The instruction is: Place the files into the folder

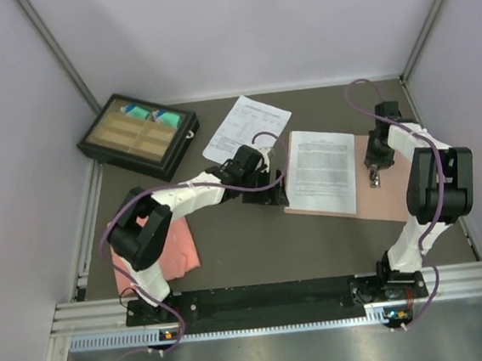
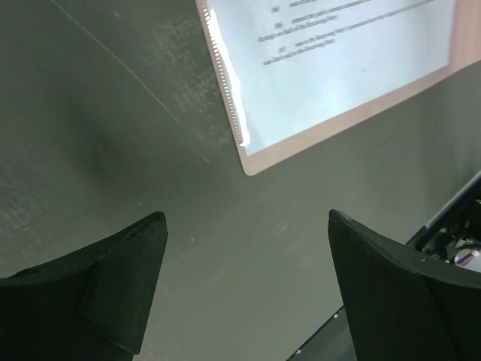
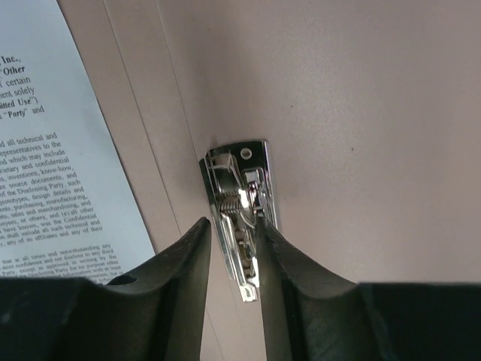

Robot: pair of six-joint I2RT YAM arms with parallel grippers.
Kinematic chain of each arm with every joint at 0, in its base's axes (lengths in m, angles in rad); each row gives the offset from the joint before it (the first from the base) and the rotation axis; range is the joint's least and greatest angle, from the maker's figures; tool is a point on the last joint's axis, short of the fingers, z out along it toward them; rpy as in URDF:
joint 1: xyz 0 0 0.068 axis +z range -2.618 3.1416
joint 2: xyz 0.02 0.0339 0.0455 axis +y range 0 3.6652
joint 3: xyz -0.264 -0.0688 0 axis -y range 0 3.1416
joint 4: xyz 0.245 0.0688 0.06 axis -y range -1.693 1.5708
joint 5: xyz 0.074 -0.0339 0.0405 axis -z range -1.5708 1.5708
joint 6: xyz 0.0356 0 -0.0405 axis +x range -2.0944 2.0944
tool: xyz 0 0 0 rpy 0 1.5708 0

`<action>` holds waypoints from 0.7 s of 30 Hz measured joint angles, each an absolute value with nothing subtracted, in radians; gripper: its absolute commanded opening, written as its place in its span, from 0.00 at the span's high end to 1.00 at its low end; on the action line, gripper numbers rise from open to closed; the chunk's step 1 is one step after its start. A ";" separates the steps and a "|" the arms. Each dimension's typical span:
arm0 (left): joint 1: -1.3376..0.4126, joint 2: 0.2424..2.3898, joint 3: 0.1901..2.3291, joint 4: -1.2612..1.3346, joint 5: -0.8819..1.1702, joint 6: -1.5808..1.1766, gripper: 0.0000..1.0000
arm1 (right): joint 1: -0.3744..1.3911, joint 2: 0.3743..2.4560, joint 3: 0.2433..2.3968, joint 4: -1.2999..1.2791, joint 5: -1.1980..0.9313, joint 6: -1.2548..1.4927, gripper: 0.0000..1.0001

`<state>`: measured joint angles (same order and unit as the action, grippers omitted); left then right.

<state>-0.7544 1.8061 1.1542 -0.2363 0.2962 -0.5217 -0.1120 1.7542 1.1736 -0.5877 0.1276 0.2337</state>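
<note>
Shiny metal clip (image 3: 237, 188), matte pink folder (image 3: 361, 90), printed sheet (image 3: 52, 150)

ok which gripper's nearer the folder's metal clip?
Right. The right gripper sits at the metal clip, fingers closing over it. The left gripper hangs open above the table, beyond the folder's opposite edge, by its corner.
</note>
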 measured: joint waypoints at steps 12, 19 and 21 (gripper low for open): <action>-0.754 1.653 1.150 -0.242 0.293 -0.498 0.08 | -0.099 1.834 1.210 -0.598 0.121 0.184 1.00; -0.754 1.609 1.150 -0.279 0.258 -0.489 0.08 | 0.007 1.827 1.196 -0.609 0.226 0.183 1.00; -0.754 1.583 1.150 -0.285 0.248 -0.487 0.08 | 0.056 1.807 1.169 -0.609 0.240 0.184 1.00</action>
